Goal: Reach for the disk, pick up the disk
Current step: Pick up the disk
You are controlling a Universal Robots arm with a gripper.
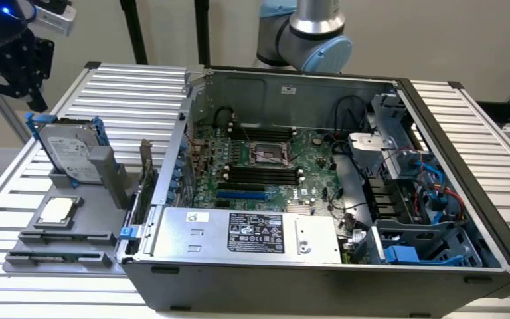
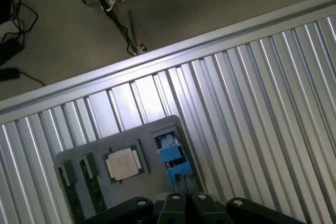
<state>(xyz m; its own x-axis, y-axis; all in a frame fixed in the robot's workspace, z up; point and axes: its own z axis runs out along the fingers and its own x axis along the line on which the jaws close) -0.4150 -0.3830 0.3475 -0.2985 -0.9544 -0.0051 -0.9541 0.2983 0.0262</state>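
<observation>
One step was in hand, the reach: the fingers (image 1: 34, 93) hung shut and empty, the disk (image 1: 69, 153) stood upright in its holder (image 1: 60, 181) below them; grasping probably needed a straight descent

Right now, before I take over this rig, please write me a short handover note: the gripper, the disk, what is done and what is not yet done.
Gripper: hangs in the air above the disk, toward the exterior view's left, apart from it.
Disk: the flat silver-grey metal hard drive in a blue plastic carrier stands upright in the grey tray on the slatted metal table, beside the open computer case. A small square silver chip lies on the same tray.
Done: gripper is near the disk.
Left: disk not yet gripped, not yet lifted.
</observation>
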